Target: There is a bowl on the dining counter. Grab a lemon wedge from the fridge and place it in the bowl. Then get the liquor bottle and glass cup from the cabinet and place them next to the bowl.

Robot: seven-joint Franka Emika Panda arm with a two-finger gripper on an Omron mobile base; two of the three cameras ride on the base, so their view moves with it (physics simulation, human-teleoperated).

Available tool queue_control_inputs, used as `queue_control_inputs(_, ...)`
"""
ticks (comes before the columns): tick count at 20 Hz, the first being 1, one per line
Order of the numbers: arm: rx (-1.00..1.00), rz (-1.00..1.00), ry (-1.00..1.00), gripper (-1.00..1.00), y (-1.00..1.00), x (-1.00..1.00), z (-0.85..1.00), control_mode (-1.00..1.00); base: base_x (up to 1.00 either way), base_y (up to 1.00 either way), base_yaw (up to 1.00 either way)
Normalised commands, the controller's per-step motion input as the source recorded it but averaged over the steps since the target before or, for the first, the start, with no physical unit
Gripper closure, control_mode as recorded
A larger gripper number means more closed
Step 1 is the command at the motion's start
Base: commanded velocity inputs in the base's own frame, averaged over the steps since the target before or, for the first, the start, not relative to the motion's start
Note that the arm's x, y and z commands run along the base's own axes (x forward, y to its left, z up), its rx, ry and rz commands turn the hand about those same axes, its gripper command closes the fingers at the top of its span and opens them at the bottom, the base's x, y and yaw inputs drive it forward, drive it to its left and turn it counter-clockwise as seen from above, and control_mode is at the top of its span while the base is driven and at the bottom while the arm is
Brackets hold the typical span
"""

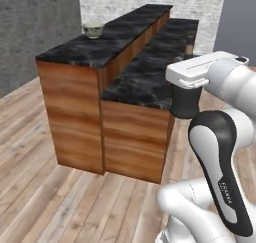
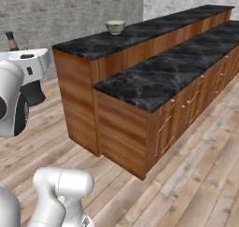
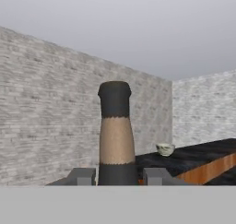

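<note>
Carrying the liquor bottle [image 3: 115,135] upright, the hand [image 3: 118,176] is closing on its lower body, with the two fingertips [image 3: 83,176] partly parted and sitting against either side of the dark glass. In the hand view the bottle's long axis is running straight up from between them, its tan neck band and dark cap rising above the grip. In the right base view the bottle's dark top [image 2: 11,40] is poking up behind the white wrist, at the near left, off the end of the worktop [image 2: 154,81].

The bowl [image 2: 115,26] is sitting on the raised dining level of that worktop, well apart from the hand; in the hand view the bowl [image 3: 165,149] is lying ahead and to the right of the bottle. My reading is that the coming move is turning on that offset: the bottle is needing to travel forward and rightward, staying vertical, to land beside the bowl rather than in it.
</note>
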Motion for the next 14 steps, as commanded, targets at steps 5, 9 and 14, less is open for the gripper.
queue_control_inputs(5,0.0,0.0,0.0,1.0,0.0,0.0,0.0,1.0,0.98,1.0,-0.09)
queue_control_inputs(9,0.0,0.0,0.0,1.0,0.0,0.0,0.0,1.0,0.97,1.0,-0.13)
queue_control_inputs(14,0.0,0.0,0.0,1.0,0.0,0.0,0.0,1.0,0.95,1.0,-0.15)
